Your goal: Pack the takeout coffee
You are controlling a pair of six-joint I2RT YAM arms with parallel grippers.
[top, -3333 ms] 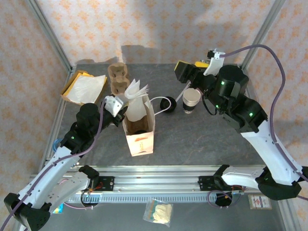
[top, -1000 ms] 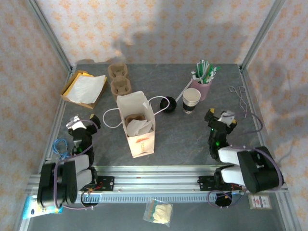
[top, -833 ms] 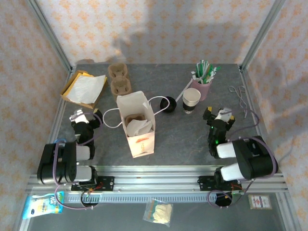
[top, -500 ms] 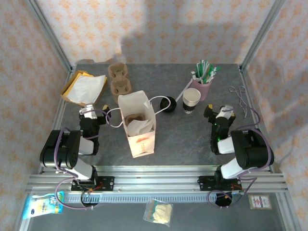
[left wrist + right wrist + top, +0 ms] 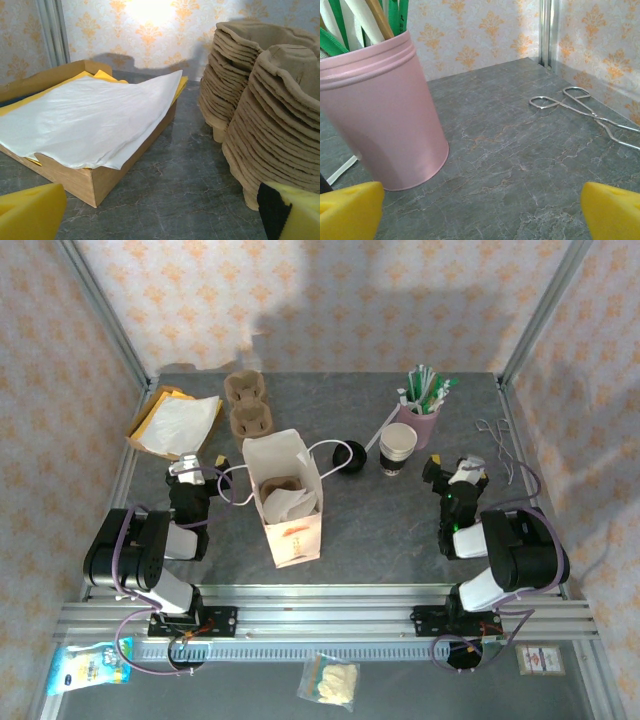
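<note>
While both arms rest folded, left gripper (image 5: 186, 472) and right gripper (image 5: 458, 472) gape empty. The lidless cup (image 5: 397, 448) stands near the bag (image 5: 285, 495), which is upright and open, seemingly for loading.

We see a grey marbled table (image 5: 380, 530); orange-patterned walls (image 5: 330, 290) rise behind and beside it, 2 metal posts (image 5: 109, 310) at its far corners.

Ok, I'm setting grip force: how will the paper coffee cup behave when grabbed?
The paper coffee cup probably dents if squeezed hard. It stands taller than its narrow base, so a sideways push could tip it. Its top looks uncovered, so contents might spill.
</note>
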